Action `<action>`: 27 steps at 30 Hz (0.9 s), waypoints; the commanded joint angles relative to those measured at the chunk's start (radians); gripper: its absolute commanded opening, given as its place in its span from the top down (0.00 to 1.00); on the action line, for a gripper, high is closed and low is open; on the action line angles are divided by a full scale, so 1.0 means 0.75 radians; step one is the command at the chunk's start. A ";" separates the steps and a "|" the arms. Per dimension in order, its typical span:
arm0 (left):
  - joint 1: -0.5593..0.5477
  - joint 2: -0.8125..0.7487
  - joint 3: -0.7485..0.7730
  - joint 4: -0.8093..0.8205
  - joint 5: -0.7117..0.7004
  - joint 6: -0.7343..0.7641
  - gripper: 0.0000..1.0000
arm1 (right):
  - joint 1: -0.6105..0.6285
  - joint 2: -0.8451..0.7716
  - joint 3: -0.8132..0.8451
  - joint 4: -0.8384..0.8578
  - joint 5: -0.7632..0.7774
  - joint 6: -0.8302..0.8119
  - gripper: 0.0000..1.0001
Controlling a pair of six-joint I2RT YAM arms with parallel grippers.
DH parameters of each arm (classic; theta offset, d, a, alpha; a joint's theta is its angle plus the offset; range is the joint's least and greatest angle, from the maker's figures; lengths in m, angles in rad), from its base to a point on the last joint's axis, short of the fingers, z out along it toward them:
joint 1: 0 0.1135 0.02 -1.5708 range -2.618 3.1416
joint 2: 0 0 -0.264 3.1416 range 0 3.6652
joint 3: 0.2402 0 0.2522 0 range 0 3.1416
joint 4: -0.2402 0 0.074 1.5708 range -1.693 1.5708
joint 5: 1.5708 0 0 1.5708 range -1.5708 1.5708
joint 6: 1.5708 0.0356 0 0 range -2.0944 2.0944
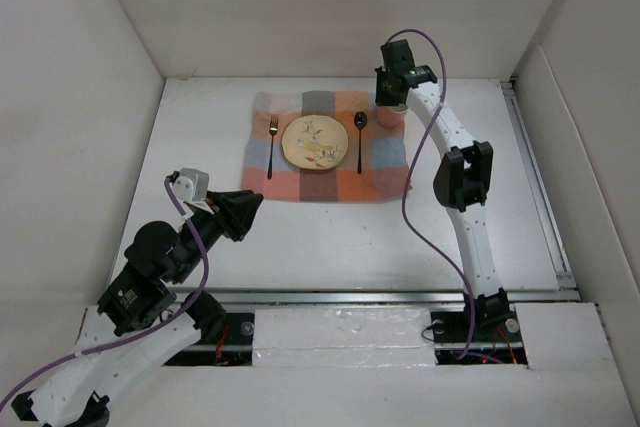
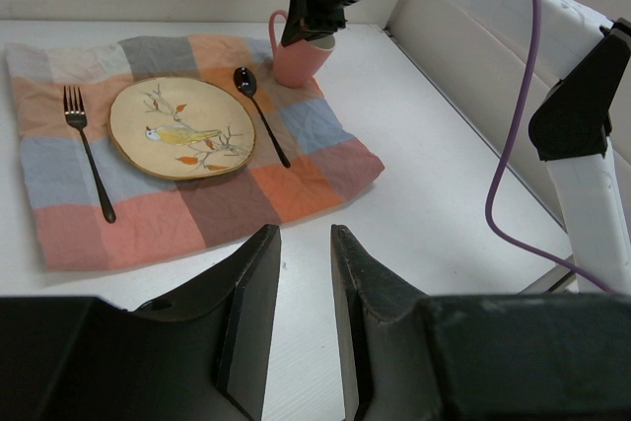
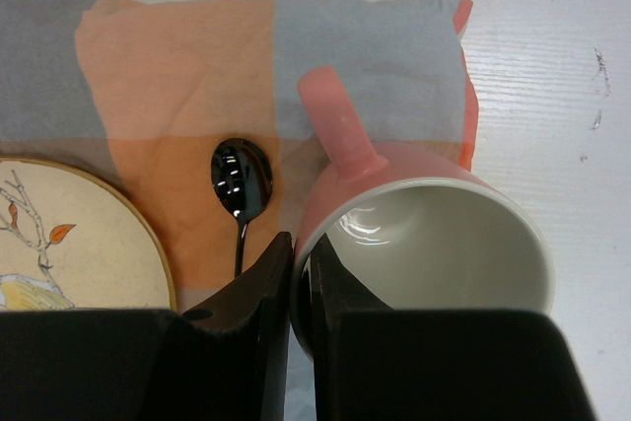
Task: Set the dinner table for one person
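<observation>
Right tool (image 3: 293,248) grips 1 mug (image 3: 434,244); 1 plate (image 2: 182,127), 1 fork (image 2: 84,145), 1 spoon (image 2: 258,110).

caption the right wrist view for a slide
Right gripper holds pink mug by its rim beside spoon on checked cloth

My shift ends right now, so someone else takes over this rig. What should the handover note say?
Right gripper: shut on the rim of the pink mug, one finger inside, at the far right corner of the checked cloth.
Left gripper: open, empty, above the bare dinner table near the cloth.
Done: plate mid-cloth, fork left of it, spoon right.
Left: probably release the mug, if it stands firmly, then pull both arms back.
</observation>
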 commanded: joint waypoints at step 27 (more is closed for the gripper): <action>-0.009 0.050 -0.008 0.057 -0.068 0.003 0.75 | -0.007 -0.247 -0.082 0.257 0.007 -0.007 0.31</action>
